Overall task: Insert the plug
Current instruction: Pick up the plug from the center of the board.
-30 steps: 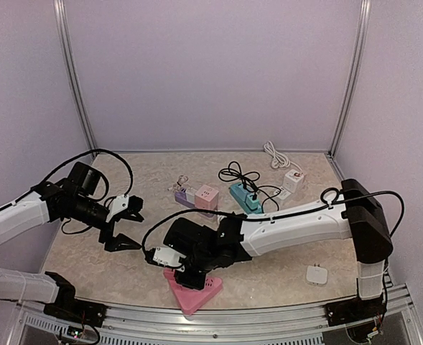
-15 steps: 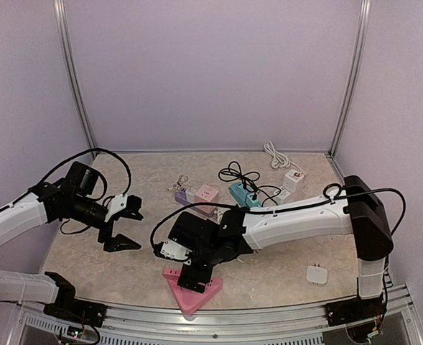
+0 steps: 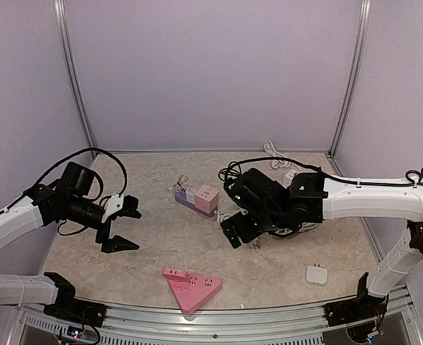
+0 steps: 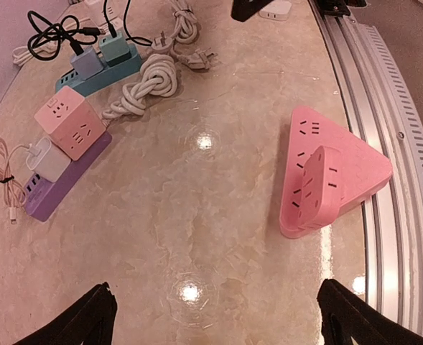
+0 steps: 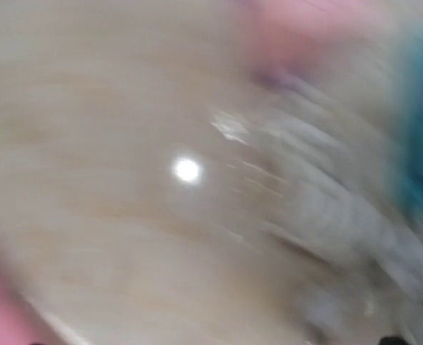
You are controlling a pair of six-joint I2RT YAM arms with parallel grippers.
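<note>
Plug [image 4: 162, 44] on its coiled white cable [image 4: 154, 80] lies loose on the table [image 3: 161, 248] in the upper middle of the left wrist view, beside the teal strip [image 4: 107, 68], well apart from the pink triangular socket block [image 4: 333, 169], while the left gripper [image 3: 133, 227] and right gripper [image 3: 241, 237] hover wide-jawed, holding nothing.

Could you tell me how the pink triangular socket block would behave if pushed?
The pink triangular socket block looks rigid plastic, so likely keeps its shape. Flat and broad on the glossy table, it would probably slide, not tip.
</note>
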